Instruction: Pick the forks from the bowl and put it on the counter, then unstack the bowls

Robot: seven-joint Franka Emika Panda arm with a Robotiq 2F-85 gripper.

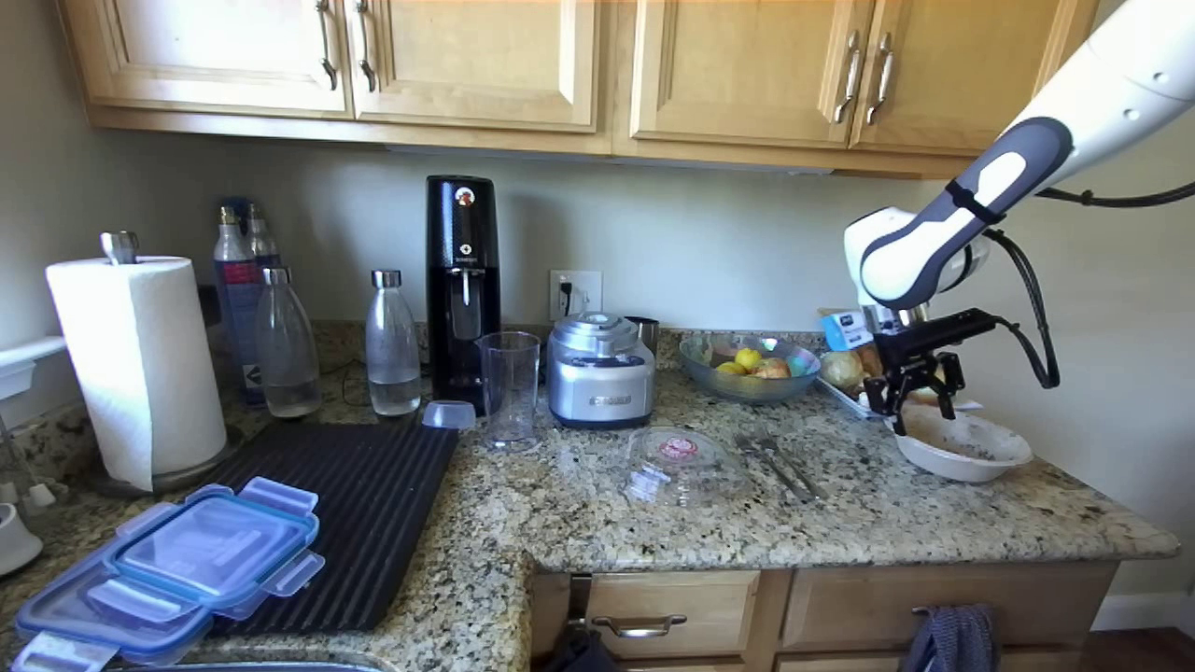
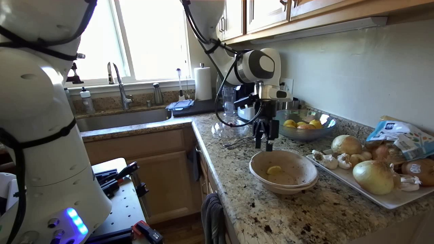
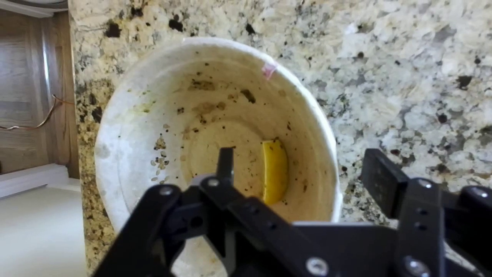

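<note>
Your Robotiq gripper (image 3: 302, 165) points down at the upper bowl (image 3: 300, 115), its fingers (image 3: 385, 184) standing wide apart. In the wrist view the bowl's rim runs through the gap: one finger lies over the inside, its mate over the granite counter (image 3: 403, 96) just beyond the rim. Seen in an exterior view, the tips hang close above that rim; how much clearance you have is hard to tell.

The upper bowl sits nested in the lower bowl (image 2: 288, 191), and the pair stands between the counter's front edge and the white platter (image 2: 344, 176) of onions (image 2: 373, 178) and garlic (image 2: 327, 161). Inside the upper bowl you have a lemon wedge (image 3: 275, 171), dark specks (image 3: 248, 96) on the wall, and a small pink patch (image 3: 269, 70) at the rim.

Your forks (image 1: 789, 476), at least two, are already out on the counter, lying close together and slanting toward its front edge; you cannot make out whether they touch each other. They rest between that pair of bowls and a clear plastic container (image 1: 686, 467), which lies just beside them. Farther back, along the backsplash (image 2: 352, 128), the glass bowl (image 2: 301, 135) holds yellow fruit (image 2: 315, 123).
</note>
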